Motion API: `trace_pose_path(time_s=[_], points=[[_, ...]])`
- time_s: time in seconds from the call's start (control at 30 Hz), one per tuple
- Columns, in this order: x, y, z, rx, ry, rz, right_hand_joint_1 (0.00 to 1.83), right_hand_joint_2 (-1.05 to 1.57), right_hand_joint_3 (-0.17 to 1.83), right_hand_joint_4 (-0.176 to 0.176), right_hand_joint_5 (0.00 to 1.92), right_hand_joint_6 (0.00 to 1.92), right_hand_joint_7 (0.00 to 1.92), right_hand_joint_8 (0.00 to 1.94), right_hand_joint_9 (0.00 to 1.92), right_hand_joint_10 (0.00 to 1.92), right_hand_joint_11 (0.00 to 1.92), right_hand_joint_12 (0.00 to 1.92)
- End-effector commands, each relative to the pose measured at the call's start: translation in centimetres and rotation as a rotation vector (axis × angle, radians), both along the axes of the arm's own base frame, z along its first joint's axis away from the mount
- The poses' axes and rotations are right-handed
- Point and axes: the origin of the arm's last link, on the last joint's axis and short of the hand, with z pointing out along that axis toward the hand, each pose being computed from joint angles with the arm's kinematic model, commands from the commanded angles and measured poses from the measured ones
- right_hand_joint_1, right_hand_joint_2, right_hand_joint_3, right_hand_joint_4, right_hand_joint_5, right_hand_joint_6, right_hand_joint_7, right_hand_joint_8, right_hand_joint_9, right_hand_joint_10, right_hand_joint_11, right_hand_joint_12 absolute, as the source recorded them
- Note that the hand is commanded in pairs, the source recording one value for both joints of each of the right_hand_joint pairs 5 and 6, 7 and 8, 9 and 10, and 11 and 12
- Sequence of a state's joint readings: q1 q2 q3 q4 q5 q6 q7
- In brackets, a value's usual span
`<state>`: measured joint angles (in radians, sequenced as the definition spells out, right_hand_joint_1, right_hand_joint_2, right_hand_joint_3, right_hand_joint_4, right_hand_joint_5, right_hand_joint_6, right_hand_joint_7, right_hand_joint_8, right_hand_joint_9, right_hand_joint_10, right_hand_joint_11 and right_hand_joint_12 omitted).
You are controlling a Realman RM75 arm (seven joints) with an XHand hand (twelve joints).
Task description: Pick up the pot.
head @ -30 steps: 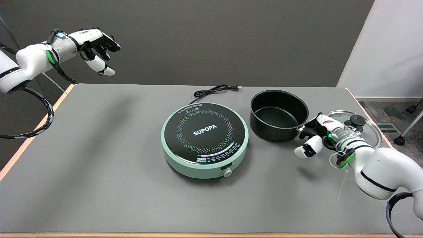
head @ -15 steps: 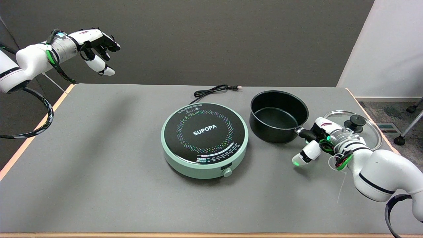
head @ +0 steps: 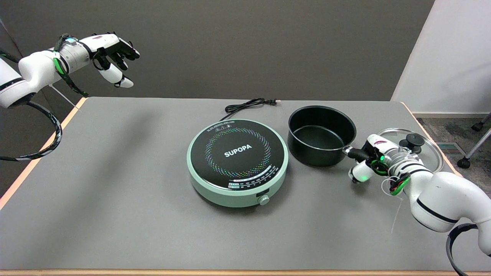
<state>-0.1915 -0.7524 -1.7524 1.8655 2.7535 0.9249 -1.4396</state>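
One grey table (head: 115, 184) carries everything, its orange edge showing along the left side. Next in size, a round mint-green cooker (head: 237, 162) sits near the middle, its black glass top printed with "SUPOPA" inside a ring of coloured dots, a small knob (head: 263, 199) at its near edge and a black cord (head: 247, 104) coiled behind it. Just right of the cooker, close but apart from it, stands the pot (head: 321, 135): a black saucepan, upright, with straight walls, a thin pale rim, a dark bare inside and a short dark handle (head: 356, 153) joined by a silvery collar and pointing to the right and toward the near side. Whether its base rests on the table or is just off it cannot be told. A glass lid (head: 425, 149) with a metal rim and black knob lies flat near the table's right edge, behind the wrist. Smallest, the right hand (head: 371, 156) has its fingers wrapped round the pot's handle, the thumb curled below it, a green light glowing on the hand.
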Motion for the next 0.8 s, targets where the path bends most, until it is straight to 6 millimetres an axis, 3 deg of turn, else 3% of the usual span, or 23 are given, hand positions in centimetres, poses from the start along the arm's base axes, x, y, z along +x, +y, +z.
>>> trace_pose_path(time_s=[0.03,0.2,0.6,0.8], points=[[0.2,0.2,0.8,-0.037,-0.017,0.020,1.27,0.41,1.70,-0.127,1.59,1.59,1.59,1.59,1.59,1.59,1.59,1.59],[0.3,0.2,1.0,-0.049,-0.026,0.032,1.28,0.39,1.80,-0.129,1.57,1.57,1.57,1.57,1.57,1.57,1.57,1.57],[0.9,0.2,1.7,-0.064,-0.020,0.049,1.31,0.49,1.70,-0.131,1.58,1.58,1.58,1.58,1.58,1.58,1.58,1.58],[2.2,-0.1,2.6,-0.070,-0.012,0.095,1.33,0.49,1.71,-0.133,1.57,1.57,1.57,1.57,1.57,1.57,1.57,1.57]])
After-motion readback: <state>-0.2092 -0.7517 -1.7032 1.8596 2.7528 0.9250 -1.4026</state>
